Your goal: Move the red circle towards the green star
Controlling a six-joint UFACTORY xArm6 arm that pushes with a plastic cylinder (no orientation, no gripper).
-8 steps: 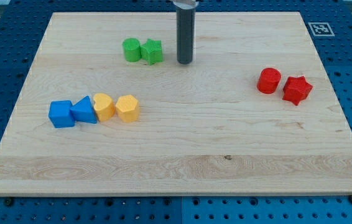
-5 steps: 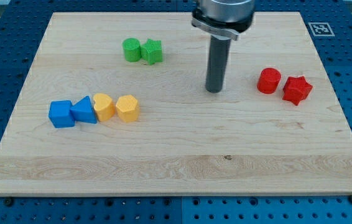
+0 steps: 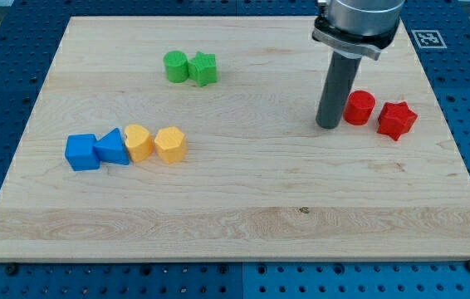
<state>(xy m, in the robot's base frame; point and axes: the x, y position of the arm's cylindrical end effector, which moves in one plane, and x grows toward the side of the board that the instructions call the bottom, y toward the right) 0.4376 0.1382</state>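
The red circle [image 3: 359,108] sits at the view's right, close to a red star [image 3: 396,120] on its right. The green star [image 3: 203,68] is near the view's top, left of centre, touching a green circle [image 3: 175,66] on its left. My tip [image 3: 329,125] is on the board just left of the red circle, slightly below its centre, very close to it or touching it. The rod stands upright and hides a little of the red circle's left edge.
At the view's left is a row of blocks: a blue cube [image 3: 81,152], a blue triangle [image 3: 112,147], a yellow block [image 3: 139,142] and a yellow hexagon [image 3: 169,144]. The wooden board [image 3: 235,216] lies on a blue perforated table.
My tip has moved from beside the green star toward the view's right and bottom, ending just left of the red circle. No block has moved.
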